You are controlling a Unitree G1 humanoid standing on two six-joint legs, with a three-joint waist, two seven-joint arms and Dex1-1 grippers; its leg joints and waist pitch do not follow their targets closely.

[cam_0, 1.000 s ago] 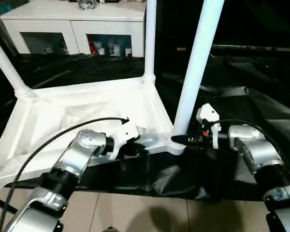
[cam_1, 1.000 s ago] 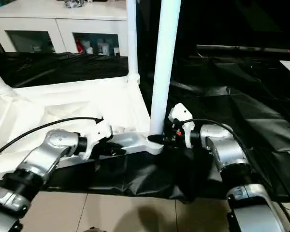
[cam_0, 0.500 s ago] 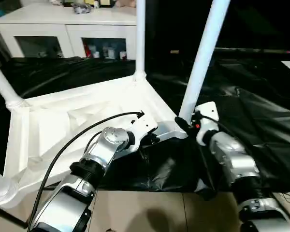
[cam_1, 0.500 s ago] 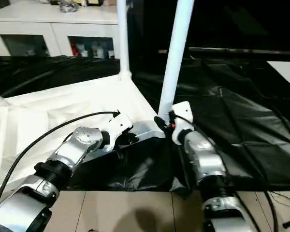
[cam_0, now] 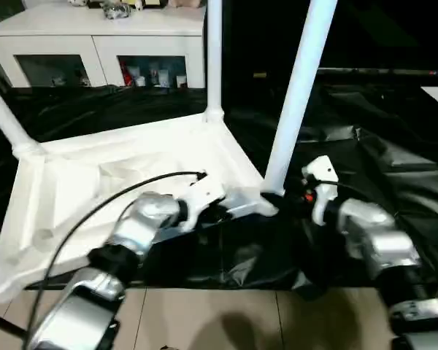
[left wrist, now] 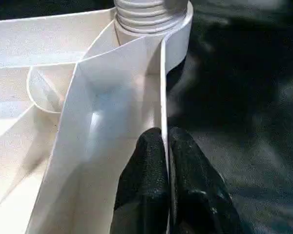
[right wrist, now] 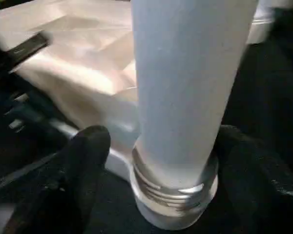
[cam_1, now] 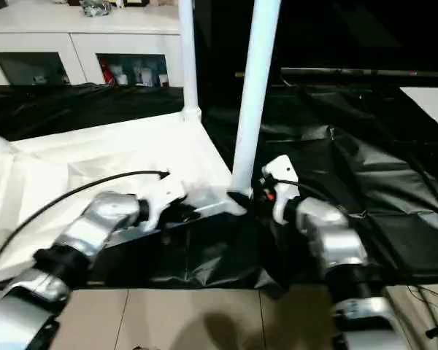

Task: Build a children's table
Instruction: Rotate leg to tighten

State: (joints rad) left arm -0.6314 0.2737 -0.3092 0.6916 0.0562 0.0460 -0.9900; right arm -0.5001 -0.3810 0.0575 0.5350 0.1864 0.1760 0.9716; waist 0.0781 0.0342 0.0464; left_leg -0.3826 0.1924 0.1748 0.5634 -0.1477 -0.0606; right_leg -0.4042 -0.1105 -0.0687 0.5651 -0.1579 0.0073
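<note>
Two end effectors: left end effector (left wrist: 165, 165) pinching tabletop (cam_0: 95, 182) rim, right end effector (right wrist: 156, 146) spread around leg (cam_0: 296, 102)

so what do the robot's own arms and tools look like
Both forearms are shiny silver cylinders with rounded, ribbed joints, darker collars nearer the body. Each wrist carries a white plastic block. A thin black cable loops over the left arm. The left tool has two rounded matte black fingers; the right tool has the same, with a small red spot near its wrist.
</note>
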